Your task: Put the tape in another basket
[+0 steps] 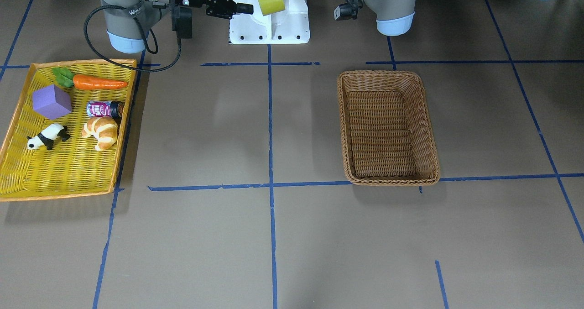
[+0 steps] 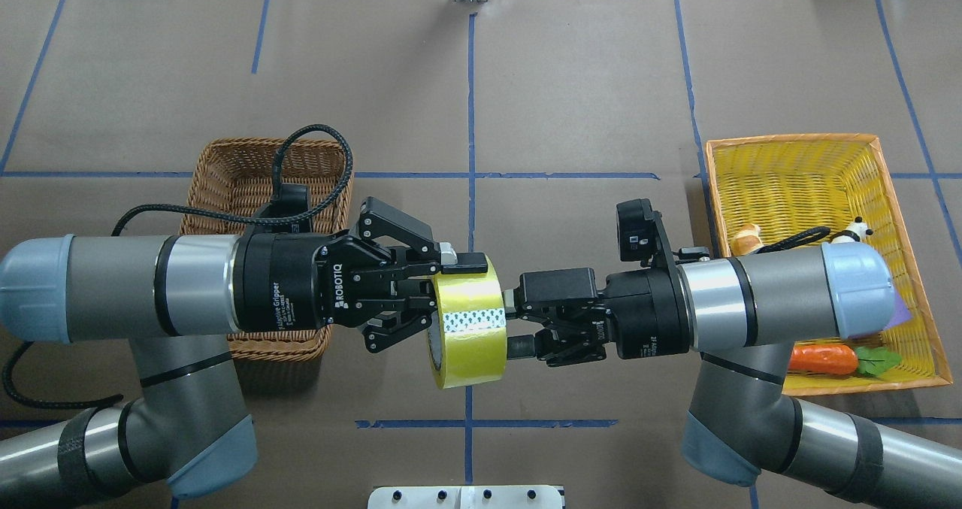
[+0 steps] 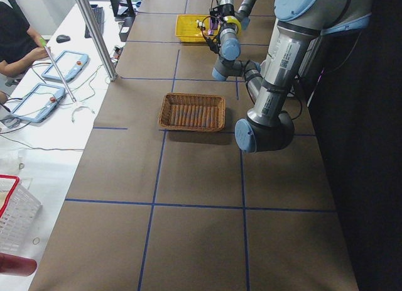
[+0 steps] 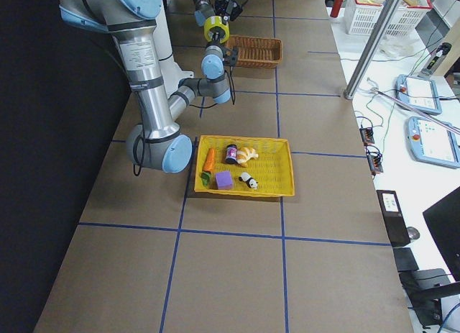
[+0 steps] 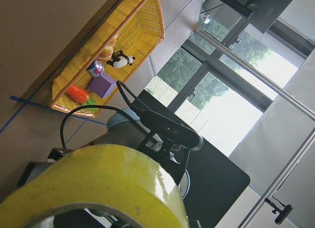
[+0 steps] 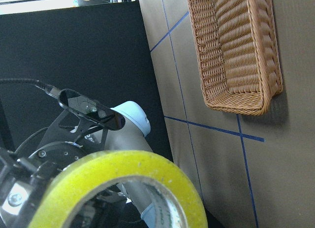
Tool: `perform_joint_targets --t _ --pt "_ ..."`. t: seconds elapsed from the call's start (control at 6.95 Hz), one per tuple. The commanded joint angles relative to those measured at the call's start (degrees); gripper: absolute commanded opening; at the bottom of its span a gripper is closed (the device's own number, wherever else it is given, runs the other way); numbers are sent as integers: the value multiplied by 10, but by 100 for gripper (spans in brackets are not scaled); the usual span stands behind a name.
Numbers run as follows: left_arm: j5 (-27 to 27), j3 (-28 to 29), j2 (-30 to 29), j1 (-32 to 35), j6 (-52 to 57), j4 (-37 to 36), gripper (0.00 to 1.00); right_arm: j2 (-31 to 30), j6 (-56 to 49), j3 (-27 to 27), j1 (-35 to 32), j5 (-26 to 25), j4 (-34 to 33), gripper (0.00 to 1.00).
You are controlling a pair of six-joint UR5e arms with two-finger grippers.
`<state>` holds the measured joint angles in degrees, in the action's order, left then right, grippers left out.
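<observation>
Two grippers at tape, mid-frame: left gripper clamped on it, right gripper jaws open; basket frame-left, behind left gripper.

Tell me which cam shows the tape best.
Overhead: nearly the whole tape shows, large and sharp. The front view cuts it at the top edge, both side views show it tiny, and the wrist views catch only part of its rim.
</observation>
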<state>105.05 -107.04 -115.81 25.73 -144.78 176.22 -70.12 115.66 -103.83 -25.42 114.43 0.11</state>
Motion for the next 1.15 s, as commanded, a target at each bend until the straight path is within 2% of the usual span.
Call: perform_joint_targets --t 0.0,0.43,0.58,1.01 --pt "1 -2 3 0 0 1 0 -2 0 -1 -1 0 1 100" --pt "9 -29 23 23 -2 4 0 -15 2 -1 -3 0 25 100" --pt "31 -32 38 44 -3 3 0 -32 1 0 -3 0 45 100" --pt "43 -22 61 70 -3 -1 0 -34 -4 6 -14 -13 27 100"
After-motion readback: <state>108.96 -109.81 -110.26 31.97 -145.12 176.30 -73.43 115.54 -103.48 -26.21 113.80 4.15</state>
